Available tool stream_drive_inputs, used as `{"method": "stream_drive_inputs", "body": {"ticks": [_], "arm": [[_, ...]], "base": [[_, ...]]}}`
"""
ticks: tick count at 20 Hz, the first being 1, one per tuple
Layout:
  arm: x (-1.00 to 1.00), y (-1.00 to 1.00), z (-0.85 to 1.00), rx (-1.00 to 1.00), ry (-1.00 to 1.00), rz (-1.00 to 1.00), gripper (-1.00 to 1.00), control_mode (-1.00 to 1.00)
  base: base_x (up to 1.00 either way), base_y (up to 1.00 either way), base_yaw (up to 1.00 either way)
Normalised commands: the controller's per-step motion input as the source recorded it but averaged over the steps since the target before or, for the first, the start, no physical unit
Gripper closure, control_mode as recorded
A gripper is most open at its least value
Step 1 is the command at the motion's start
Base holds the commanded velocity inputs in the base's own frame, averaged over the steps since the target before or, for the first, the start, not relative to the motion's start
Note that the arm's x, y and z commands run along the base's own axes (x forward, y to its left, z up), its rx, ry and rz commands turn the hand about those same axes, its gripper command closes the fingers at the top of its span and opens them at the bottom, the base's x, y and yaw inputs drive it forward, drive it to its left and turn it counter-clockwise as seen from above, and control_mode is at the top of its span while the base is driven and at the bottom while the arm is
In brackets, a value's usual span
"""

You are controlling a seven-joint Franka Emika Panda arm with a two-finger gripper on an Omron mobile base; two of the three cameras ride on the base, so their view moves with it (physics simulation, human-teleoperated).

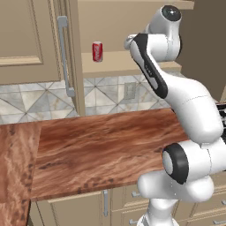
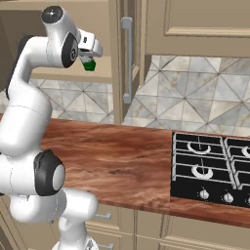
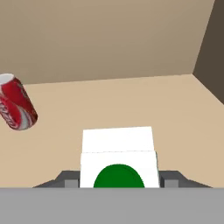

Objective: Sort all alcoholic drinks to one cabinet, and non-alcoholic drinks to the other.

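Note:
My gripper (image 2: 90,60) is inside an open wall cabinet, just above its shelf (image 1: 115,66), and is shut on the green-and-white carton (image 2: 89,64). In the hand view the carton (image 3: 118,155) sits upright between the two fingers (image 3: 171,178) and hangs low over the tan shelf (image 3: 131,100). The red soda can (image 1: 97,51) stands upright on the same shelf, to the left of the carton and apart from it. It also appears at the left edge of the hand view as the can (image 3: 16,109). The alcoholic drinks are out of view.
The cabinet's open door (image 1: 75,57), with its grey bar handle (image 1: 64,55), juts out left of the shelf. A closed cabinet (image 1: 26,39) hangs further left. Below lie the wooden countertop (image 1: 101,141) and a black stove (image 2: 210,166). The cabinet's side wall (image 3: 210,52) is close on the right.

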Motion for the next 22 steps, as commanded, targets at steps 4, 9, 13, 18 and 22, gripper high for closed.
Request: {"method": "stream_drive_inputs", "body": {"ticks": [4, 9, 13, 18, 22], "arm": [[0.61, 0.0, -0.37, 0.04, 0.0, -0.07, 1.0, -1.0], [0.55, 0.0, -0.38, 0.04, 0.02, -0.06, 1.0, -1.0], [0.5, 0.0, -0.2, 0.03, 0.0, -0.06, 1.0, -1.0], [0.49, 0.0, -0.24, 0.02, 0.0, -0.06, 1.0, -1.0], [0.45, 0.0, -0.31, 0.02, 0.0, -0.05, -1.0, -1.0]], "base": [[0.0, 0.0, 0.0], [0.0, 0.0, 0.0], [0.0, 0.0, 0.0], [0.0, 0.0, 0.0], [0.0, 0.0, 0.0]]}}
